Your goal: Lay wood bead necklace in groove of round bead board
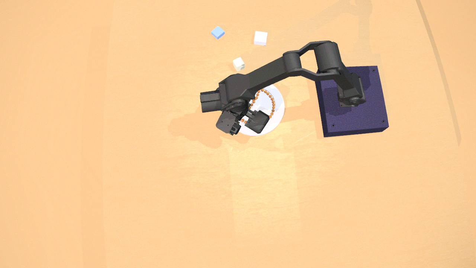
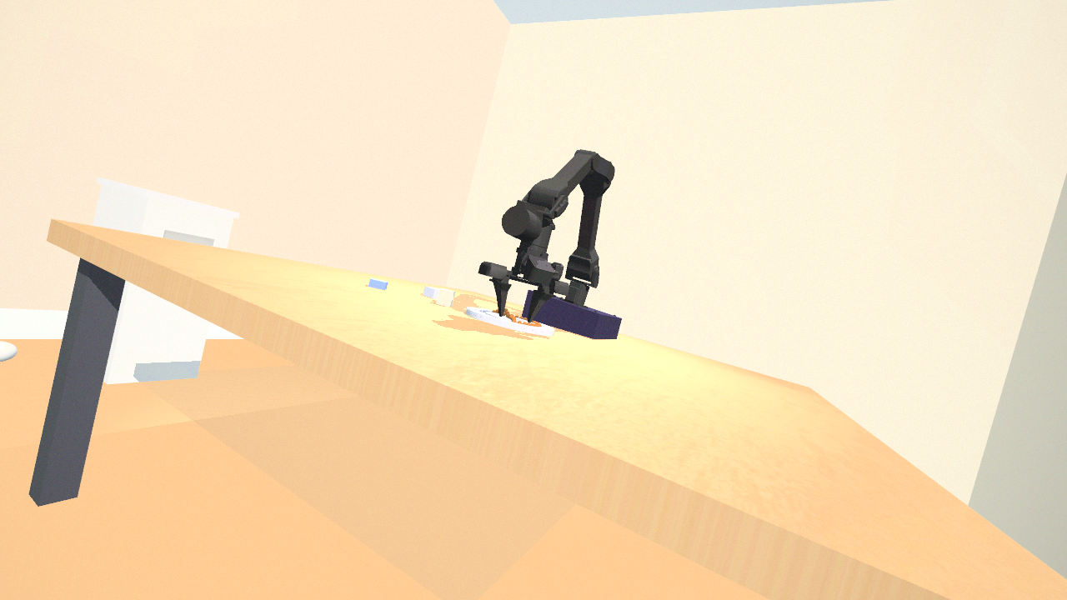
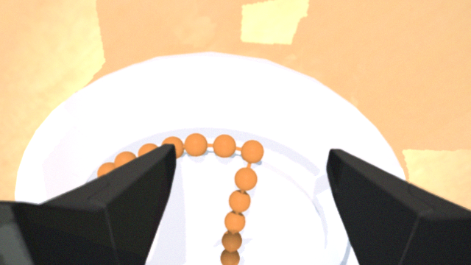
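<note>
The white round bead board (image 1: 279,111) (image 3: 221,92) lies flat under my hand. The orange bead necklace (image 1: 273,102) (image 3: 196,144) lies on it. In the wrist view, several beads follow the upper-left groove to a sharp corner, where the strand turns and runs down across the inner disc, out of the groove. The groove right of that corner shows no beads. My gripper (image 3: 252,149) (image 2: 516,317) is open and low over the board, its fingers wide apart on either side of the inward strand, touching no visible bead there. The arm and hand hide part of the necklace in the top view.
A blue block (image 1: 217,31) (image 2: 378,284), a white block (image 1: 260,37) and a smaller pale block (image 1: 238,63) (image 2: 444,297) lie beyond the board. The arm stands on a dark purple base block (image 1: 361,122) (image 2: 597,325) to the board's right.
</note>
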Controlling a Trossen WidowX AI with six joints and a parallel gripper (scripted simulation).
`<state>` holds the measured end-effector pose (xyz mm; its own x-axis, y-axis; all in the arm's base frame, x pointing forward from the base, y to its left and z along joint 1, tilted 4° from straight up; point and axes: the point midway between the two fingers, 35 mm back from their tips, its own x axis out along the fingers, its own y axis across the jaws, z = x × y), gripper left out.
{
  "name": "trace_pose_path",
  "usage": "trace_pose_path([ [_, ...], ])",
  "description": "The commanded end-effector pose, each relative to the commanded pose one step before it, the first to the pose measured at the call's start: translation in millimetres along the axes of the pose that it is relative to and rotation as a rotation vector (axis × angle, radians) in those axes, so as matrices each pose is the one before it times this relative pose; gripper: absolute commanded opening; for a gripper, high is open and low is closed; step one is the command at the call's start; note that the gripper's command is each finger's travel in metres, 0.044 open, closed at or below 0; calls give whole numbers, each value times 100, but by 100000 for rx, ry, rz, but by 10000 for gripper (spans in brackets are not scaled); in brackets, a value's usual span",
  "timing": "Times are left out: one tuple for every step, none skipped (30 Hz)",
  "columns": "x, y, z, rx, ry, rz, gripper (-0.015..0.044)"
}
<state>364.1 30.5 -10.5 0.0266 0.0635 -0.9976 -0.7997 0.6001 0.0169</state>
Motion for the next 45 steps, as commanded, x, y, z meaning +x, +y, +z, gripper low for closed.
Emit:
trace_pose_path([
  [-402,-25,68,269,-351,-34,420],
  [316,56,-100,-212,409,148,440],
  [-134,-1,0,91,-171,-61,440],
  [-134,0,-1,91,-171,-61,440],
  [-45,0,0,30,-57,-20,440],
  [0,0,0,0,0,0,440],
  [0,0,0,0,0,0,440],
  [0,0,0,0,0,0,440],
  [0,0,0,0,0,0,440],
  [0,0,0,0,0,0,440],
  [0,0,0,0,0,0,440],
  [0,0,0,0,0,0,440],
  [0,0,0,0,0,0,440],
  [0,0,0,0,0,0,440],
  [0,0,0,0,0,0,440],
  [0,0,0,0,0,0,440],
  [0,0,0,0,0,0,440],
  [0,0,0,0,0,0,440],
  [0,0,0,0,0,0,440],
  [0,0,0,0,0,0,440],
  [0,0,0,0,0,0,440],
  [0,0,0,0,0,0,440],
  [0,0,0,0,0,0,440],
  [0,0,0,0,0,0,440],
  [0,0,0,0,0,0,440],
  [0,0,0,0,0,0,440],
  [0,0,0,0,0,0,440],
  [0,0,0,0,0,0,440],
  [-104,0,-33,654,3,-1,414],
  [-312,1,-100,1962,10,-4,387],
  [-519,4,-171,3271,18,-6,361],
  [-684,8,-233,4322,24,-7,335],
  [-681,10,-243,4323,24,-7,309],
  [-513,7,-190,3271,19,-5,282],
  [-307,4,-117,1963,12,-3,256],
  [-102,1,-39,654,4,-1,230],
  [0,0,0,0,0,0,204],
  [0,0,0,0,0,0,177],
  [0,0,0,0,0,0,151],
  [0,0,0,0,0,0,125],
  [202,-2,3,0,0,2,120],
  [297,-2,2,0,0,2,120],
  [429,1,-1,0,0,4,120],
  [486,6,-7,0,1,5,120],
  [192,4,-4,0,0,2,120],
])
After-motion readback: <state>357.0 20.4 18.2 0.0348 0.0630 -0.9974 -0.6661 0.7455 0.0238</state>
